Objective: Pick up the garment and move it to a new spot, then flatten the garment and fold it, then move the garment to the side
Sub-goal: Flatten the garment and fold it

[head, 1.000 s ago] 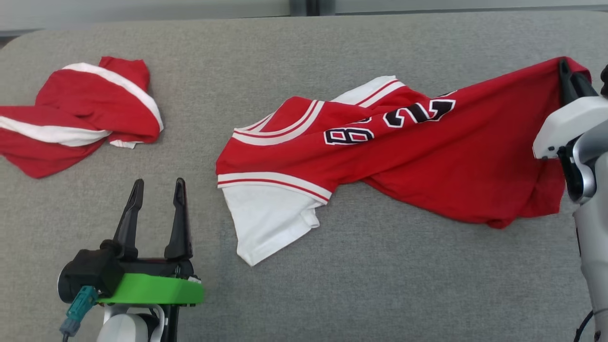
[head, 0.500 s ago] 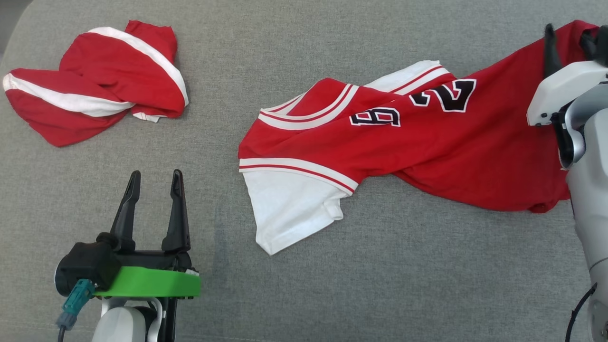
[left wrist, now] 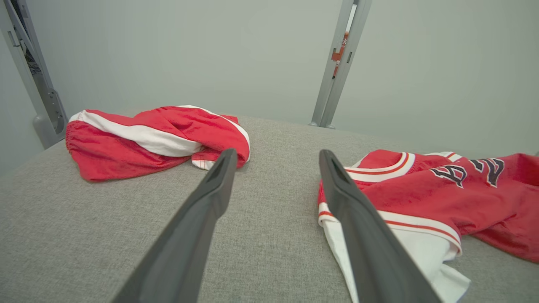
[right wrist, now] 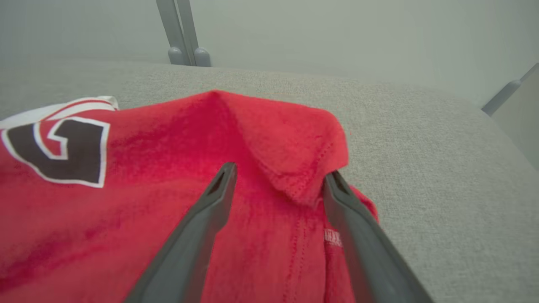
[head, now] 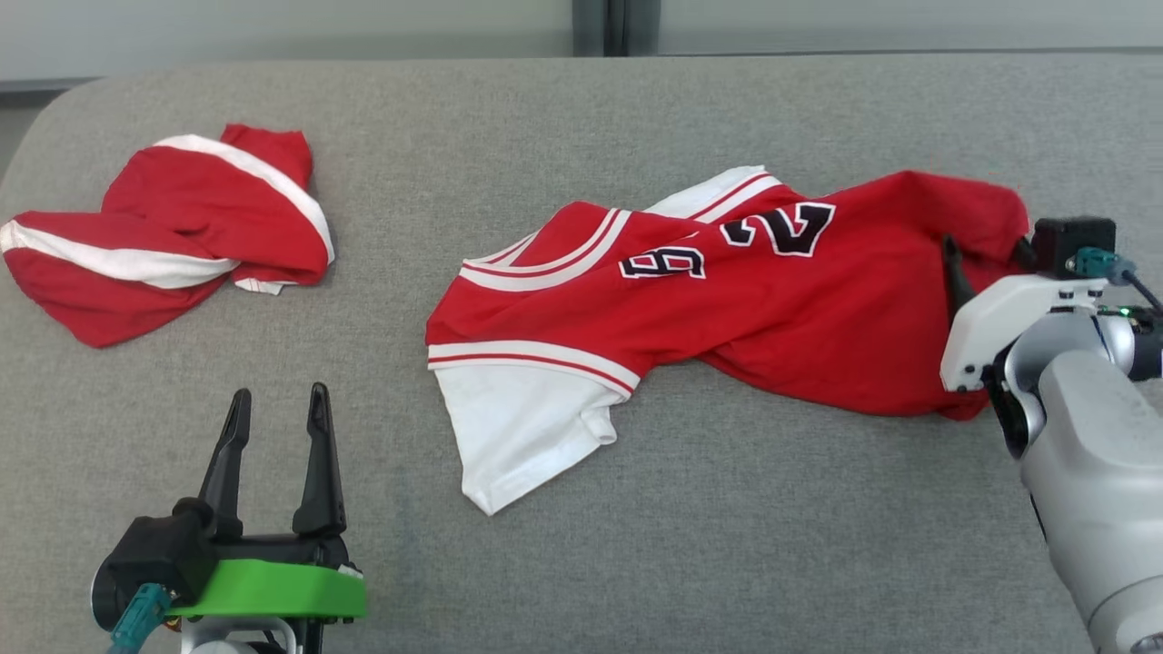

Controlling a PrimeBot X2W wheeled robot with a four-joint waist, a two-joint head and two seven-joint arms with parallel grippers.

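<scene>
The right hand (right wrist: 280,170) stands spread, gripping nothing, astride a loose hem fold of the jersey (head: 727,309), which lies rumpled from the centre of the surface (head: 727,563) toward 3 o'clock, seemingly set down for flattening. The left hand (head: 280,392) waits open and empty at 7 o'clock.

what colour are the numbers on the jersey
Black with a white outline; the numbers on the jersey show best in the head view.

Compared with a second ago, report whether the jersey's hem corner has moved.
Yes. Against the other red garment, the hem corner has dropped back toward the collar, released by the open right end effector.
</scene>
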